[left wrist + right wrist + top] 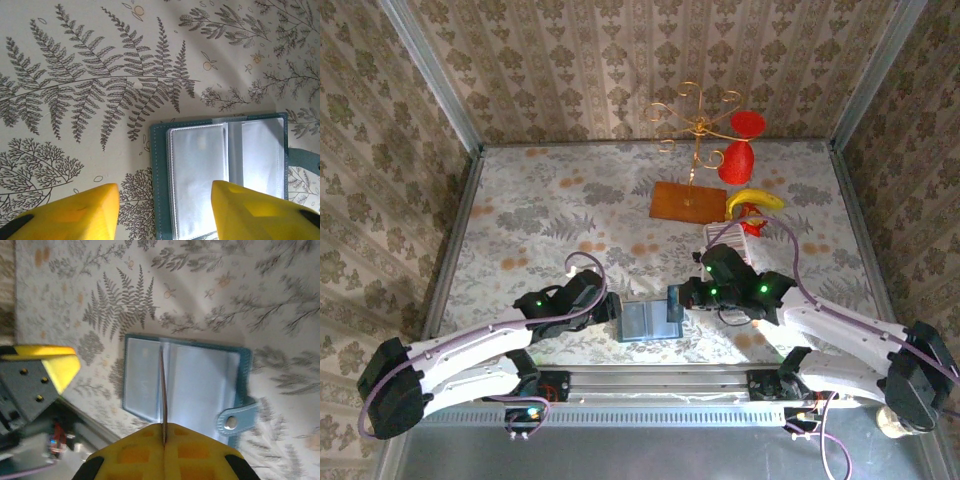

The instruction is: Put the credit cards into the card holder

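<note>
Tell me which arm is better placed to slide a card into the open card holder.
Right. The right gripper is shut on a credit card, held edge-on over the open card holder. The left gripper holds nothing; its fingers stand apart over the holder's edge, likely better for steadying it.

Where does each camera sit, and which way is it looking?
Top external: above and behind the robot, looking down at the table; left arm and right arm show, meeting at the card holder.
Left wrist: on the left arm, looking down at the open card holder; its yellow left fingers show, apart.
Right wrist: on the right arm, looking down too; its right fingers pinch a credit card edge-on.
Shared: every view sees the card holder.
</note>
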